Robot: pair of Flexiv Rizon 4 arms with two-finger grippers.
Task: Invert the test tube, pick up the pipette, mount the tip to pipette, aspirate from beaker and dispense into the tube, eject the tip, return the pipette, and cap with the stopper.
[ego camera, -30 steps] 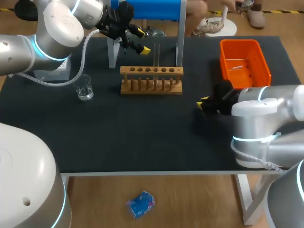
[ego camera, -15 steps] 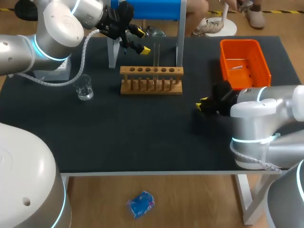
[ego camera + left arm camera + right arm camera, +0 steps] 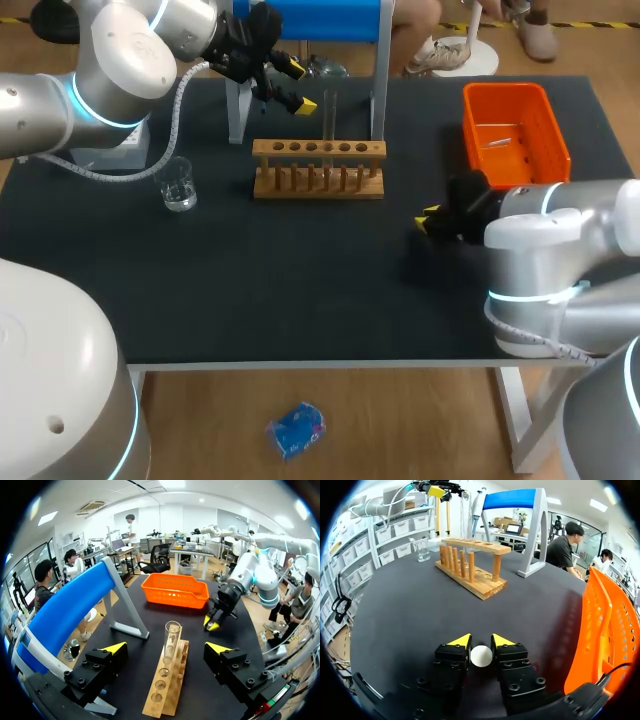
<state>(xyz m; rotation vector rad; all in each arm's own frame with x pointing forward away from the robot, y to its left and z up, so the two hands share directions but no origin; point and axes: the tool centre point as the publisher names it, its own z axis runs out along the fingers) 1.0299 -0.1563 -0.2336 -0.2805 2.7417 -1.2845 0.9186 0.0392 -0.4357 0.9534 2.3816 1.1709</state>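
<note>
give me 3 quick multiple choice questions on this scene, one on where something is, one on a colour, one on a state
1. Where is the white stopper?
A) in the basket
B) between the fingers of the right gripper
C) in the left gripper

2. What colour is the basket?
A) green
B) orange
C) white

3. How is the left gripper?
A) open
B) shut on the stopper
C) shut on the basket's rim

Answers:
1 B: the right wrist view shows the stopper held between the two yellow-tipped fingers, touching both.
2 B: both the head view and the left wrist view show it bright orange.
3 A: in the left wrist view its fingers stand wide apart and touch nothing.
</note>
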